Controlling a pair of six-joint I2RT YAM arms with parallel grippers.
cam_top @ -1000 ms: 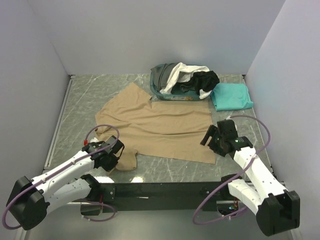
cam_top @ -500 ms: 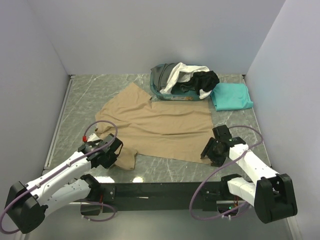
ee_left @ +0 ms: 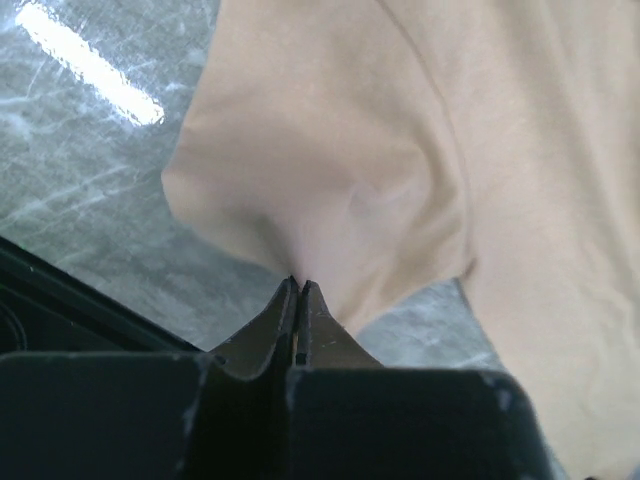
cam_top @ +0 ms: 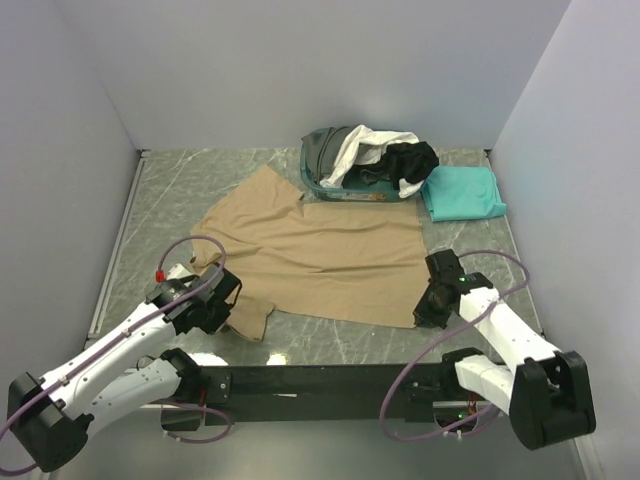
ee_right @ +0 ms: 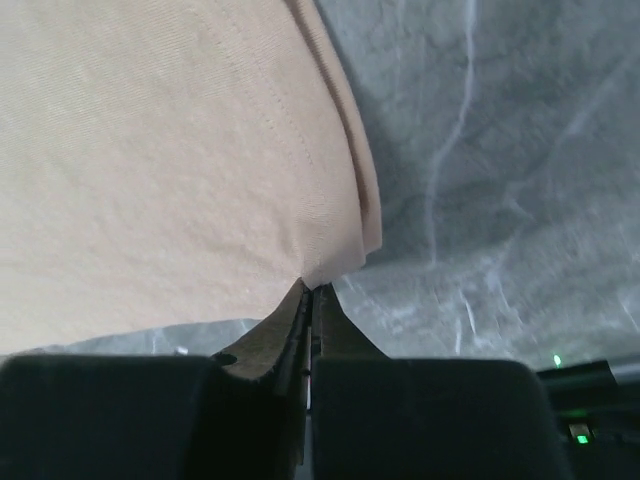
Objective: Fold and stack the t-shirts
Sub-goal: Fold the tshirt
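A tan t-shirt (cam_top: 310, 255) lies spread across the middle of the marble table. My left gripper (cam_top: 228, 310) is shut on the tan t-shirt (ee_left: 330, 190) at its near left sleeve, which puckers at the fingertips. My right gripper (cam_top: 428, 308) is shut on the tan t-shirt (ee_right: 170, 150) at its near right corner, the hem pinched between the jaws. A folded teal t-shirt (cam_top: 462, 193) lies at the back right. White (cam_top: 357, 147), black (cam_top: 413, 161) and dark grey (cam_top: 322, 150) t-shirts are heaped in and over the basket.
A teal plastic basket (cam_top: 345, 190) stands at the back centre, touching the tan shirt's far edge. White walls close in the left, back and right. A black rail (cam_top: 320, 380) runs along the near edge between the arm bases.
My right gripper came down to the shirt's near right corner and closed on it. My left gripper, still shut on the sleeve, rose slightly.
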